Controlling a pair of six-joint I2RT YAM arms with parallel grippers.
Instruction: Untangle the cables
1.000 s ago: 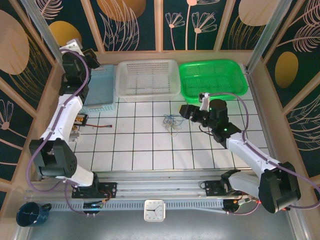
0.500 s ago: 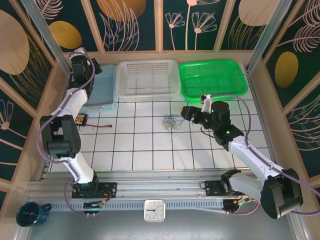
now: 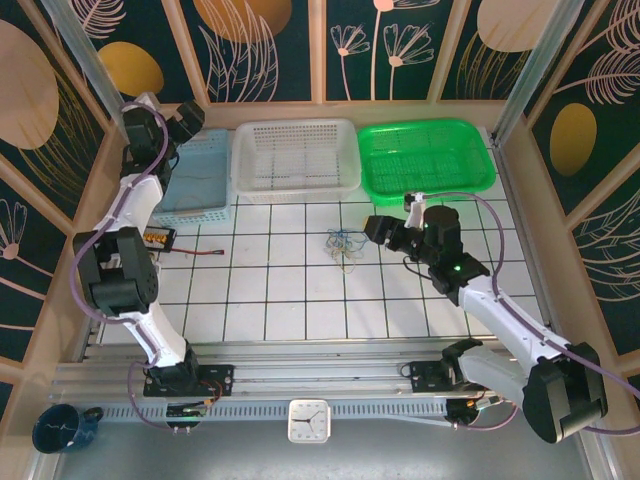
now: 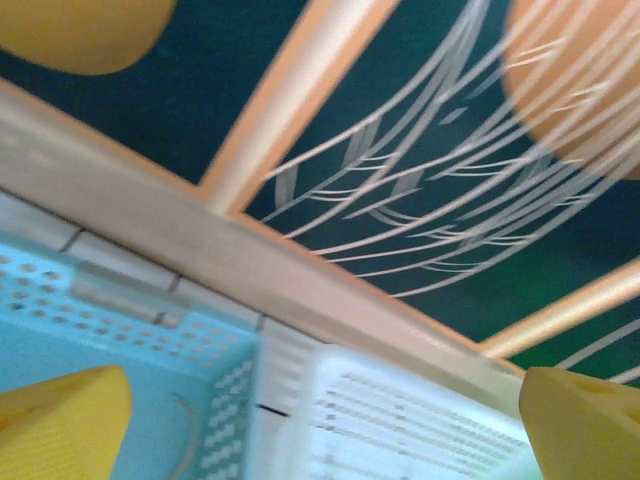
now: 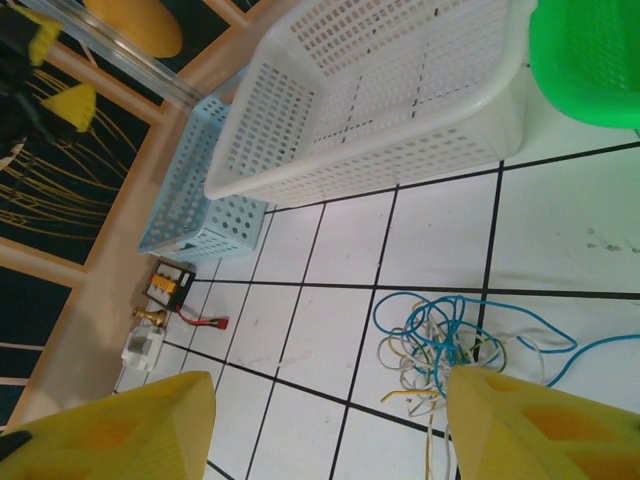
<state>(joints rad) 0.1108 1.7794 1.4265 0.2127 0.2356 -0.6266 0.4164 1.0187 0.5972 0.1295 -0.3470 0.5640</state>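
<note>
The cables (image 3: 342, 246) lie as a small tangle of thin blue, whitish and yellowish wires on the white tiles mid-table. My right gripper (image 3: 373, 228) hovers just right of them, open. In the right wrist view the cables (image 5: 450, 340) sit close to the right finger, and nothing is between the fingers of the right gripper (image 5: 325, 430). My left gripper (image 3: 187, 118) is raised at the far left over the blue basket (image 3: 200, 175). In its wrist view the left gripper (image 4: 320, 430) stands wide open and empty. A thin tan curved strand (image 4: 186, 432) shows on the blue basket's floor (image 4: 60, 330).
A white basket (image 3: 296, 155) and a green basket (image 3: 425, 152) stand along the back wall beside the blue one. A black-and-yellow box with a red lead (image 3: 160, 238) lies at the left edge, also in the right wrist view (image 5: 172, 284). A wooden rail (image 4: 300, 290) backs the baskets.
My left gripper has opened wide and swung at the far left end above the blue basket. The right gripper and the cables have barely moved.
</note>
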